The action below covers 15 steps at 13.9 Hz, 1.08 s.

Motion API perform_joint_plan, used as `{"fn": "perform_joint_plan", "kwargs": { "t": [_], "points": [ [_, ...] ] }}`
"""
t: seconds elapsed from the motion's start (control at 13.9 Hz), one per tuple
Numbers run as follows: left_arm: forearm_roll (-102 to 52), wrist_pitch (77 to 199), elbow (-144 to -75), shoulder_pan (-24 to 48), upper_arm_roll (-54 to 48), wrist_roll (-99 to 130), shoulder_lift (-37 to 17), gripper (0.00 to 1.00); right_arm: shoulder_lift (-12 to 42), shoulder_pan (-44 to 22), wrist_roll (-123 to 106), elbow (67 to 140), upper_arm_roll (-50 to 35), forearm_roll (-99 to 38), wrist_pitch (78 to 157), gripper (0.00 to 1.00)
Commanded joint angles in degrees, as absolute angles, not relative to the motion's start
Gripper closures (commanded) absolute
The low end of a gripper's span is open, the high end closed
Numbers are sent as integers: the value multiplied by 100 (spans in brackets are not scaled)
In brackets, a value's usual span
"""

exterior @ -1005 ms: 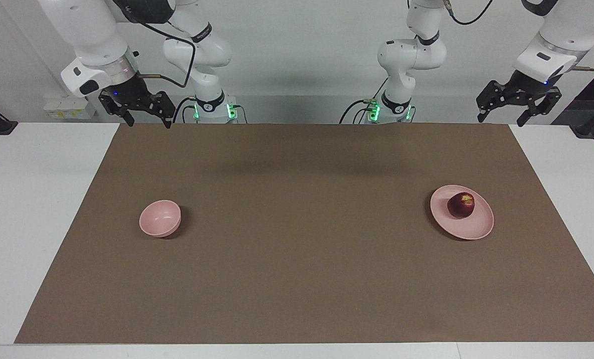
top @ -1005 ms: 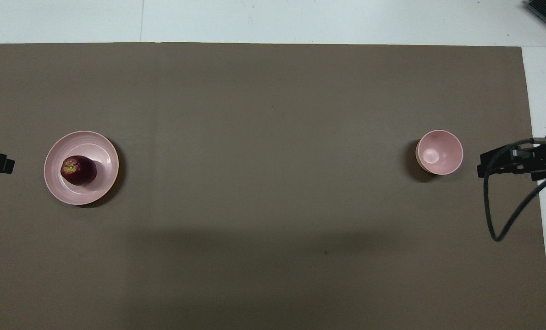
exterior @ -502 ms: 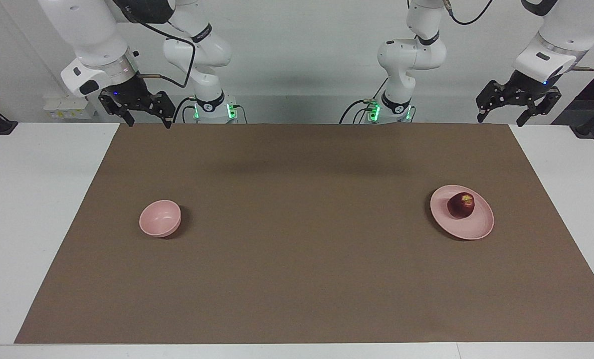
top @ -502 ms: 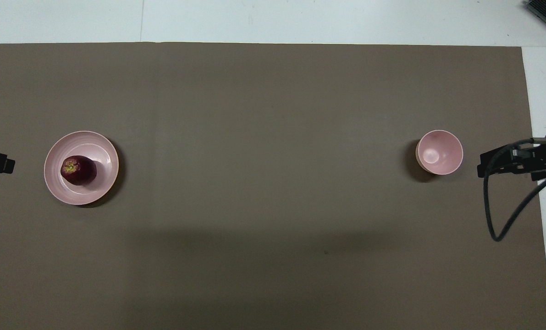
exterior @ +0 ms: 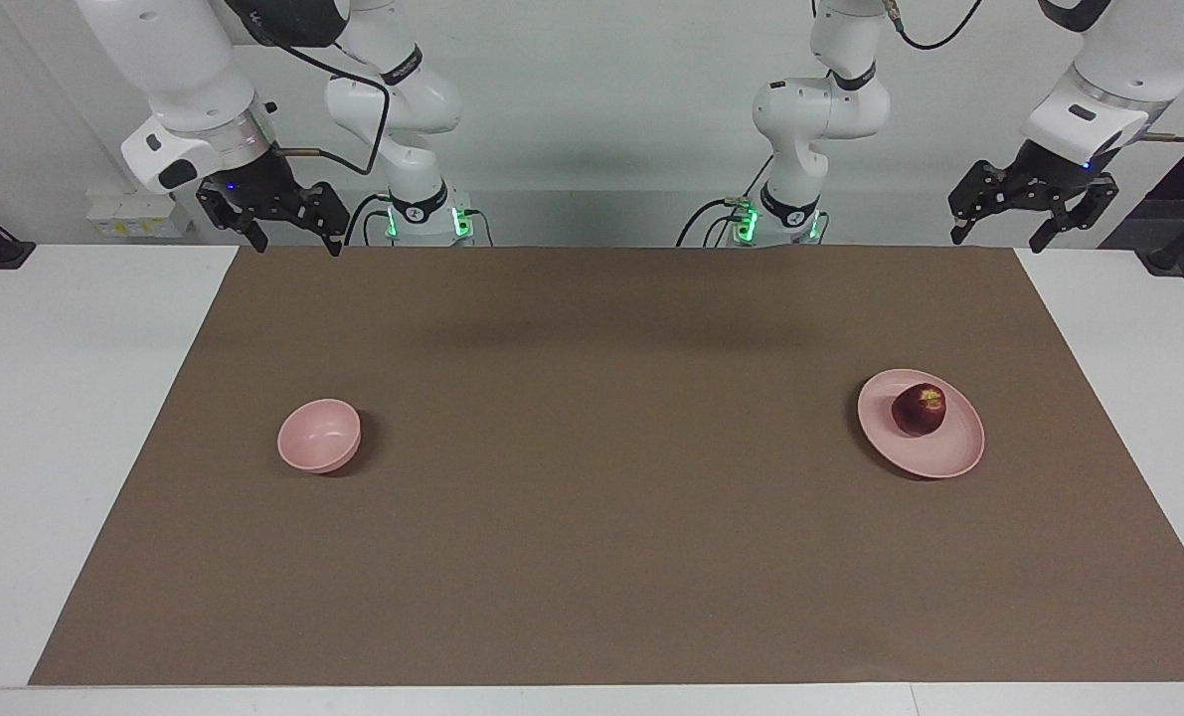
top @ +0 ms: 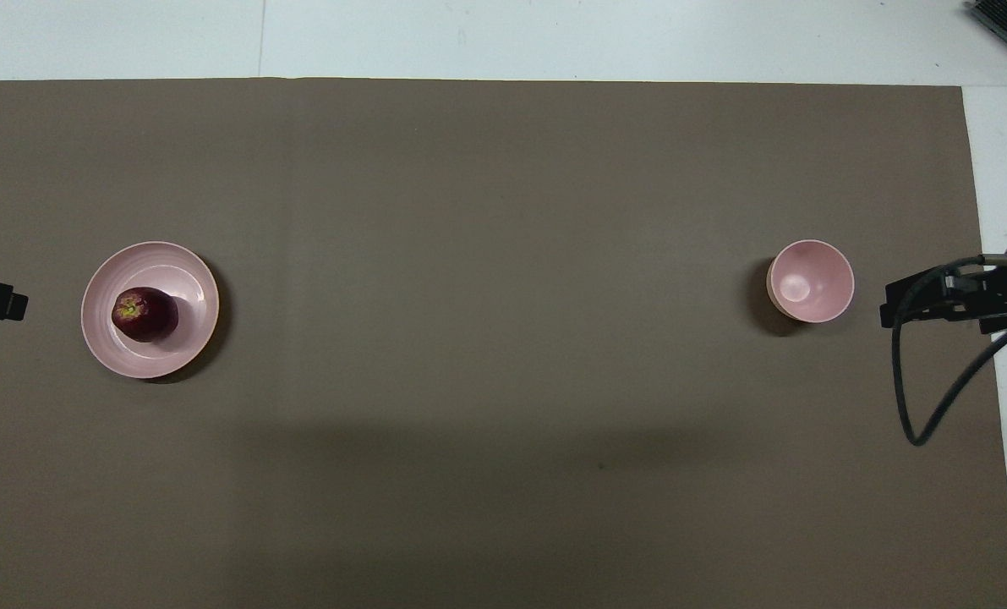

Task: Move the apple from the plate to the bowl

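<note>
A dark red apple (exterior: 919,409) (top: 145,314) lies on the pale pink plate (exterior: 939,456) (top: 183,271) toward the left arm's end of the table. The small pink bowl (exterior: 319,435) (top: 810,280) stands empty toward the right arm's end. My left gripper (exterior: 1032,231) hangs open, raised high over the mat's corner near the left arm's base, well apart from the plate. My right gripper (exterior: 293,235) hangs open, raised over the mat's corner near the right arm's base, well apart from the bowl. The left one's tip and more of the right one show in the overhead view.
A brown mat (exterior: 592,557) (top: 503,211) covers most of the white table (exterior: 45,398). A black cable (top: 917,397) loops from the right arm over the mat's edge near the bowl.
The left gripper has not moved. The apple, plate, bowl and right gripper have not moved.
</note>
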<state>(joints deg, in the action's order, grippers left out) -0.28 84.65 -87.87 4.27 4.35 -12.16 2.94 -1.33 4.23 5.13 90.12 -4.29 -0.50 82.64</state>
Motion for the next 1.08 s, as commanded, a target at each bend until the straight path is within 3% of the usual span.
{"fn": "perform_joint_plan", "kwargs": {
  "t": [0.0,0.36,1.0],
  "points": [
    [-105,8490,-8806,457,448,-1318,334,0,-237,519,387,9114,-466,-88,8262,0],
    [-105,9104,-9280,413,466,-1783,316,0,-237,519,387,9114,-466,-88,8262,0],
    [-105,10906,-10826,168,483,-2522,229,0,-237,519,387,9114,-466,-88,8262,0]
  ]
}}
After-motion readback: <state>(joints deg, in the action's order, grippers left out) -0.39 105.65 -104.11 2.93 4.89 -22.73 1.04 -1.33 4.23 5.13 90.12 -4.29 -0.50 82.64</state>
